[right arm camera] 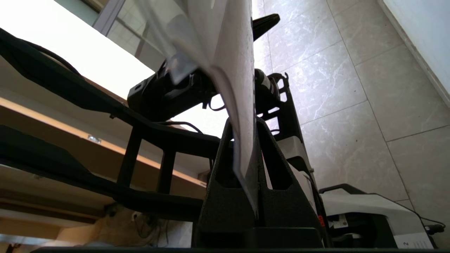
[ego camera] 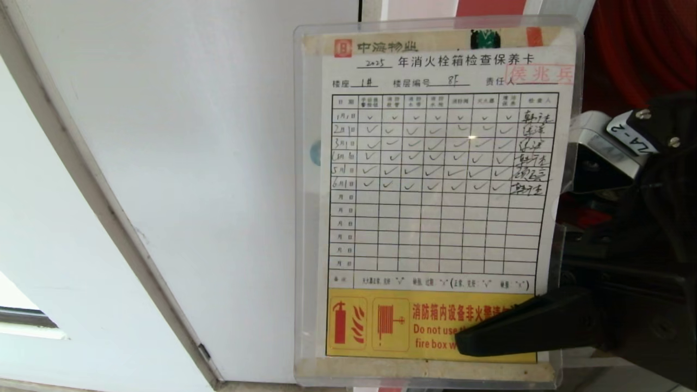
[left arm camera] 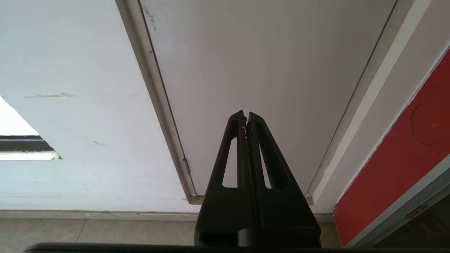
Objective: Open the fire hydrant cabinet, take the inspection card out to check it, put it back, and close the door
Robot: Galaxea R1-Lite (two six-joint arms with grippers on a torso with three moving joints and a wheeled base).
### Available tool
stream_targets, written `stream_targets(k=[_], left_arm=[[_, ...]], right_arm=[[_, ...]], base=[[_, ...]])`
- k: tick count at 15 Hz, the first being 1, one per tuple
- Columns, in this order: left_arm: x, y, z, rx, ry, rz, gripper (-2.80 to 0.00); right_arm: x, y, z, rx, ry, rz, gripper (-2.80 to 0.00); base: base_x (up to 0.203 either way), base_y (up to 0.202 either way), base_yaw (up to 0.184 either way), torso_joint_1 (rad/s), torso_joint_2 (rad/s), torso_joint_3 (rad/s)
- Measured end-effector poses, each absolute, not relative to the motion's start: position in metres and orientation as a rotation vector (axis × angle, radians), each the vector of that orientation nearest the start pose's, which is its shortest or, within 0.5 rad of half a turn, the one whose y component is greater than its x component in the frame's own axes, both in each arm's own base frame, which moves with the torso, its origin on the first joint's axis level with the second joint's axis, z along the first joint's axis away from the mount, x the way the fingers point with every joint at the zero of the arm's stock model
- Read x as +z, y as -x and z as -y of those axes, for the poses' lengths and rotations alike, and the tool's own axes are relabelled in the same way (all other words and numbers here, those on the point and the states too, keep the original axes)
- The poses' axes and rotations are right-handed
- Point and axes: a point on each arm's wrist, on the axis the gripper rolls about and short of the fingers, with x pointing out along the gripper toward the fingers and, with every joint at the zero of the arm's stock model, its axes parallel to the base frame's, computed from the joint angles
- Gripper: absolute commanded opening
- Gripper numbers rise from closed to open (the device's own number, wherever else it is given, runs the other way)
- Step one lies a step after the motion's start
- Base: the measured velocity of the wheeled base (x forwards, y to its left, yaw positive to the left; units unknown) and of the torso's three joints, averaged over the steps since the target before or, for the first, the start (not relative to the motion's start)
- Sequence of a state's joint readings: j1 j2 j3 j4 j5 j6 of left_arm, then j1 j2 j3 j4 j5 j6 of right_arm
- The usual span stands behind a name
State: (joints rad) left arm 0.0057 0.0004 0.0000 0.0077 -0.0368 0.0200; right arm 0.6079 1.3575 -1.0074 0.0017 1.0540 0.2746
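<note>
Inspection card [ego camera: 435, 201]: held upright close before the head camera, printed face toward it, inside a clear plastic sleeve; a grid of rows, the upper six filled with ticks and signatures, a yellow band with red pictograms along the bottom.
Right hand [ego camera: 479, 335]: at the card's lower right corner, fingers clamped on the sleeve edge; one black finger lies across the yellow band. In the right wrist view the card [right arm camera: 239, 105] runs edge-on between the two closed fingers [right arm camera: 270, 165].
Left hand [left arm camera: 246, 119]: fingers pressed together, holding nothing, pointing at the white panel well apart from the card.
White panel [ego camera: 207, 163]: plain, directly behind the card to its left, bordered by a pale frame strip [ego camera: 103, 201] running diagonally.
Fire hydrant cabinet [left arm camera: 397, 154]: only a red face with a silver frame edge shows, beside the white panel in the left wrist view; red shapes behind the card's right edge are too hidden to identify.
Floor [right arm camera: 351, 88]: pale marbled tiles below the card.
</note>
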Motion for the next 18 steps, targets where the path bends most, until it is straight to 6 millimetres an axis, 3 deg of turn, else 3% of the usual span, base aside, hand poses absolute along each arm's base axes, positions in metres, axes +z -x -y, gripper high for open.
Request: stream_targets(k=[6,18], left_arm=[[0.075,0.023,0.001,-0.031,-0.020,-0.008,-2.80],[0.075,0.023,0.001,-0.031,-0.020,-0.007,-2.80]], right_arm=[[0.265,-0.154,-0.132,1.591,-0.266,-0.600,-2.80],[0.272,-0.143,-0.124,1.595,-0.258,-0.558,-2.80]], base=[[0.000,0.000,0.000,0.000,0.00,0.000],[0.000,0.000,0.000,0.000,0.00,0.000]])
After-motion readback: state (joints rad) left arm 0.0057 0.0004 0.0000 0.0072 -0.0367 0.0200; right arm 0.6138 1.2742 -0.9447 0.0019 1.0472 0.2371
